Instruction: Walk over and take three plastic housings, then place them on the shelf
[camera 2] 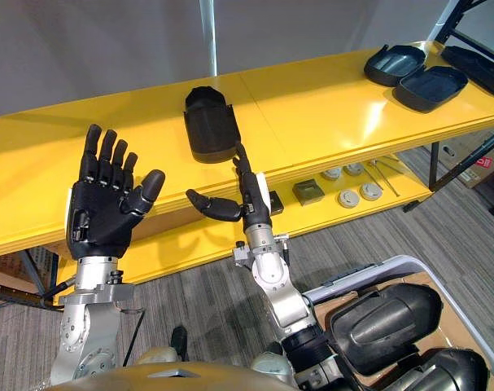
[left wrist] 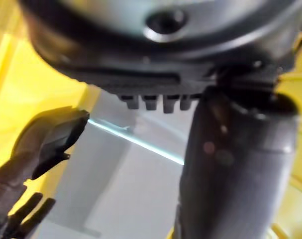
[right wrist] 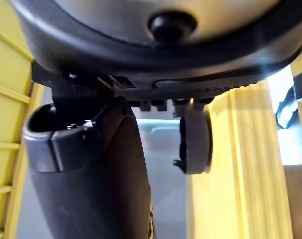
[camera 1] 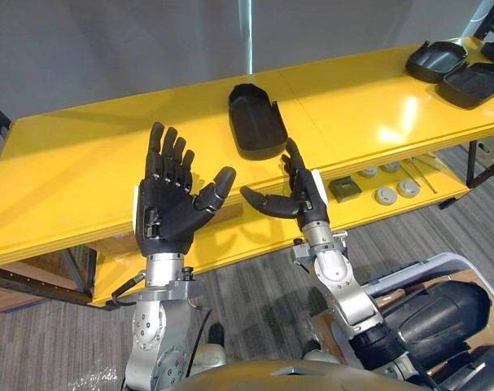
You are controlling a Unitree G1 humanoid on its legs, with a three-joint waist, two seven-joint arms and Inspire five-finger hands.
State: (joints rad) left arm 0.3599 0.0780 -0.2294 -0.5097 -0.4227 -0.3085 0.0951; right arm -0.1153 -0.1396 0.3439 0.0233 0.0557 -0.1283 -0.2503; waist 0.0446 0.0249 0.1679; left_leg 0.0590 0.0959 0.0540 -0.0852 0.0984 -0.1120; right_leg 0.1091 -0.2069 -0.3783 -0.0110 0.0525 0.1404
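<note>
One black plastic housing (camera 1: 255,120) lies hollow side up on the yellow shelf top (camera 1: 84,171), near its middle. Three more housings (camera 1: 436,59) (camera 1: 474,84) sit at the far right end of the same surface. My left hand (camera 1: 169,199) is raised in front of the shelf edge, palm towards me, fingers spread and straight, holding nothing. My right hand (camera 1: 299,195) stands edge-on just below and right of the middle housing, fingers straight, thumb out to the left, also empty. Neither hand touches a housing.
A lower yellow shelf (camera 1: 255,236) carries round discs (camera 1: 385,195), a dark square block (camera 1: 344,189) and thin rods (camera 1: 421,173). A pale bin (camera 2: 393,265) with large black housings (camera 2: 385,318) sits at my lower right. Grey carpet covers the floor, and a grey wall stands behind.
</note>
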